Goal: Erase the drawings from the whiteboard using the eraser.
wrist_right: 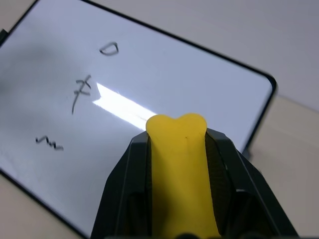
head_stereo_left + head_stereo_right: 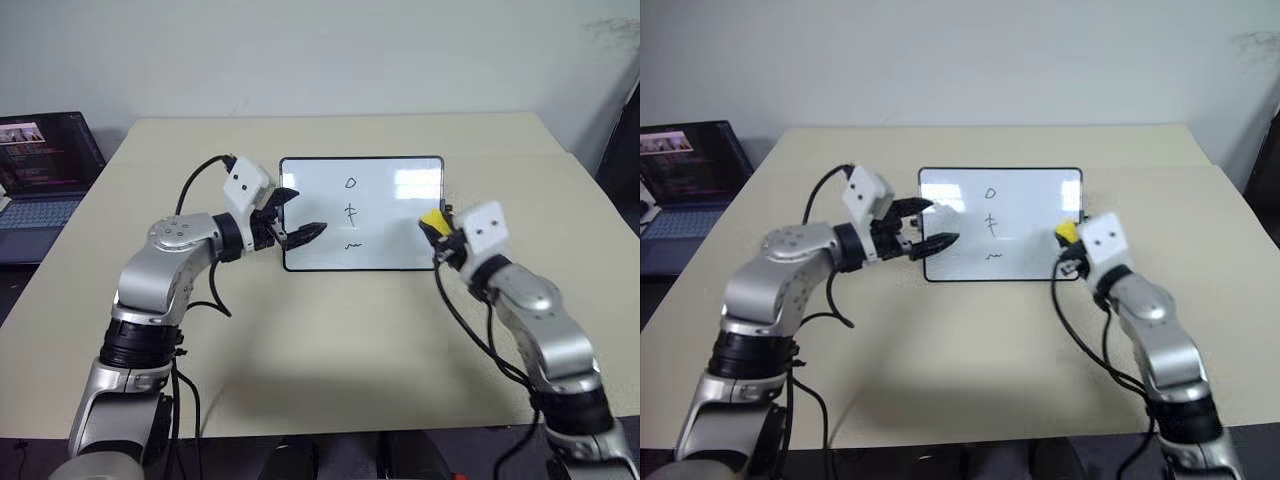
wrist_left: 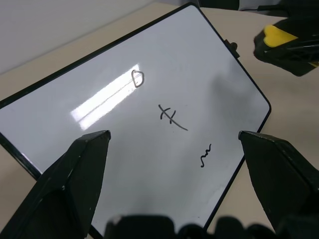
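Your right gripper (image 1: 177,149) is squeezed tight on the eraser (image 1: 178,164). It holds the yellow block up in the air at the right edge of the whiteboard (image 2: 400,200), so picking it up is done. I think the eraser is not touching the board yet, but I cannot be sure.

Your left gripper (image 3: 174,144) is open wide with nothing in it. It hangs over the left part of the whiteboard, with one black fingertip over the white part.

The whiteboard lies flat in the middle of the table (image 2: 330,340). All of the drawings (image 2: 351,212) are on it, one under the other: a little circle (image 1: 108,49) at the top, a cross (image 1: 81,89) in the middle and a squiggle (image 1: 49,143) at the bottom. None of them looks smudged. So the wiping has not started, and all three marks are left for you to rub away.

There is no name or label on the board or the eraser. The marks are shapes, not words. A laptop (image 2: 45,170) sits at the far left with small lines on its screen, too tiny to read.
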Robot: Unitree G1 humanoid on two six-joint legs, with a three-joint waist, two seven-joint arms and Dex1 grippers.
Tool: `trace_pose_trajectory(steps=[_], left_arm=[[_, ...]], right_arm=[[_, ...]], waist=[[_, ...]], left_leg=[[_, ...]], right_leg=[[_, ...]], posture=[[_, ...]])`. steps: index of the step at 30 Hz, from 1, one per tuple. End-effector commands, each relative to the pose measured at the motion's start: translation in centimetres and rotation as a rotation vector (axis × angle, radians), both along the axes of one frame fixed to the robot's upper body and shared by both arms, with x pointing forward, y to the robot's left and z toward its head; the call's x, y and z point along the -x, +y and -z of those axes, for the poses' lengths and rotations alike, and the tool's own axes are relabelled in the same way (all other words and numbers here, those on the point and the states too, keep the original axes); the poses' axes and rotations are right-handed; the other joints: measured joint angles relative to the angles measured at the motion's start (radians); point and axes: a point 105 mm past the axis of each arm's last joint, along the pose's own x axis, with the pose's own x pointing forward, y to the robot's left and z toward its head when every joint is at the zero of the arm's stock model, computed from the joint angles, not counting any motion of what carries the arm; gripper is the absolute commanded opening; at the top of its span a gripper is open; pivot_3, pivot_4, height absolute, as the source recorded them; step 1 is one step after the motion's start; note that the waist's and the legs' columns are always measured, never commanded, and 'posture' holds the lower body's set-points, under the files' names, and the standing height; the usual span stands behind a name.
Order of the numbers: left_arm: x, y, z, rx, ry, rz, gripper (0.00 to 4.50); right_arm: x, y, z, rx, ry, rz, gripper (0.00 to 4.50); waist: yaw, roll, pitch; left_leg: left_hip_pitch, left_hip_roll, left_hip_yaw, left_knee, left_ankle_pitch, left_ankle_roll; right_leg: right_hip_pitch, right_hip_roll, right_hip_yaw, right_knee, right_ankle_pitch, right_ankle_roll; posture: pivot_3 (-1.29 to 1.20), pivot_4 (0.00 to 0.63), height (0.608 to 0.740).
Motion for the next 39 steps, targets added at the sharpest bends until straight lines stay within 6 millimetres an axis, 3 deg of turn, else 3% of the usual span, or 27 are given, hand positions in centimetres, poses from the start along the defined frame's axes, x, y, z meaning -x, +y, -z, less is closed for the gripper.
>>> trace_pose_trajectory(steps=[1,4,11,17,22,27,30,39], left_arm=[[-0.8,1.5,-1.5,-0.007,-0.033,-0.071,4.50],[-0.9,2.1,-1.0,-0.024,-0.008,-0.087,4.50],[-0.8,2.6,-0.4,-0.035,0.009,-0.100,4.50],[-0.1,2.9,0.6,-0.077,0.027,-0.056,4.50],[0.3,3.7,1.5,-0.106,0.043,-0.068,4.50],[0.4,4.2,1.9,-0.115,0.049,-0.092,4.50],[0.4,4.2,1.8,-0.115,0.046,-0.090,4.50],[-0.4,3.4,0.5,-0.077,0.007,-0.081,4.50]], right_arm=[[-1.4,1.3,-2.2,0.021,-0.091,-0.047,1.10],[-3.0,2.3,-3.4,0.037,-0.132,-0.074,1.10],[-6.3,3.9,-5.3,0.108,-0.205,-0.088,1.09],[-7.3,7.2,-5.2,0.139,-0.224,-0.157,1.09],[-8.1,8.6,-5.5,0.120,-0.234,-0.173,1.09],[-8.6,10.0,-5.0,0.149,-0.206,-0.217,1.09],[-8.6,10.7,-3.6,0.192,-0.151,-0.254,1.09],[-8.3,10.7,-1.1,0.295,-0.070,-0.296,1.09]], waist=[[0.000,0.000,0.000],[-0.002,0.000,0.000],[-0.005,0.000,0.000],[-0.025,0.000,0.000],[-0.041,0.000,0.000],[-0.048,0.000,0.000],[-0.050,0.000,0.000],[-0.051,0.000,0.000]], left_leg=[[-0.002,0.000,0.000,0.000,0.000,0.000],[-0.012,-0.001,0.001,0.002,0.001,0.000],[-0.012,-0.001,0.003,0.001,0.001,-0.001],[-0.012,0.000,0.003,0.001,0.001,-0.001],[-0.011,0.001,0.004,0.001,0.001,-0.001],[-0.012,0.000,0.004,0.001,0.001,-0.001],[-0.012,0.000,0.004,0.001,0.001,-0.001],[-0.011,0.000,0.003,0.002,0.001,-0.001]], right_leg=[[-0.001,0.000,0.000,0.000,0.000,0.000],[-0.014,-0.001,0.000,0.003,0.001,0.000],[-0.016,-0.001,0.001,0.003,0.001,0.000],[-0.016,-0.002,0.001,0.003,0.001,0.000],[-0.017,-0.001,0.002,0.005,0.002,-0.001],[-0.017,-0.002,0.003,0.005,0.002,-0.001],[-0.017,-0.002,0.003,0.005,0.002,-0.001],[-0.017,-0.001,0.002,0.007,0.003,-0.002]], posture=[[0.00,0.150,0.740],[0.00,0.150,0.740],[0.00,0.150,0.740],[0.00,0.150,0.740],[0.00,0.150,0.740],[0.00,0.150,0.740],[0.00,0.150,0.740],[0.00,0.150,0.740]])
